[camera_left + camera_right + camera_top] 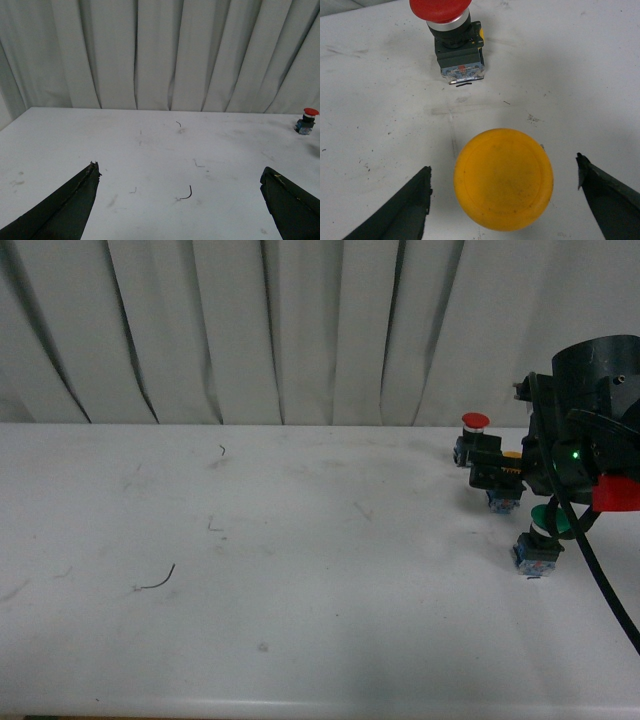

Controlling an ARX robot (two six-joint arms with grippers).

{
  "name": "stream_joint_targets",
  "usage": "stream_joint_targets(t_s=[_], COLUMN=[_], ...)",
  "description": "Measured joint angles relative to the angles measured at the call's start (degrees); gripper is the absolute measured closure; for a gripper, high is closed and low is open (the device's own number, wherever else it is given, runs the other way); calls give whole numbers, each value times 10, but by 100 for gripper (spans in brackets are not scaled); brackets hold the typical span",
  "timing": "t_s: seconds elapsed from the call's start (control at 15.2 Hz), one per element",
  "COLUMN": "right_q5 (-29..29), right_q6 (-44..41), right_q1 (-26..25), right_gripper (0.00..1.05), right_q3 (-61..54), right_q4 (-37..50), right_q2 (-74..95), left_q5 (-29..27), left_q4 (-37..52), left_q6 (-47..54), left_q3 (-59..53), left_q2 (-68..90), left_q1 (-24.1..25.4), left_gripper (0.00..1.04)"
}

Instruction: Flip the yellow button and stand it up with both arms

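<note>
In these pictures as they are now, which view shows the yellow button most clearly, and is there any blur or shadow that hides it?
Right wrist view: the yellow button is large, sharp and evenly lit, between the open fingers. Front view: dimmer and soft; the right gripper covers most of it, leaving only a small bit of yellow. Left wrist view: sharp enough, but it shows only the red button, small, at the picture's edge.

Yellow button (508, 490) between red-capped button (472, 436) behind, green-capped button (541, 540) in front.
</note>
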Motion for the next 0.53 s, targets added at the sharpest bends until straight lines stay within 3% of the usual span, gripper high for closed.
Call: stream_joint_targets(t_s=[0.07, 0.13, 0.53], right_q5=[-3, -6, -66], right_q6=[0, 0, 2], right_q1=[-2, -3, -33], right_gripper=[9, 5, 7], right_q3=[0, 0, -85], right_q4=[2, 4, 30], right_q2=[0, 0, -131], left_q5=[0, 0, 0], left_q4=[0, 0, 0], left_q6=[0, 0, 0], left_q3=[0, 0, 0], left_q2=[0, 0, 0], left_q1=[0, 0, 0], left_gripper=[7, 7, 7])
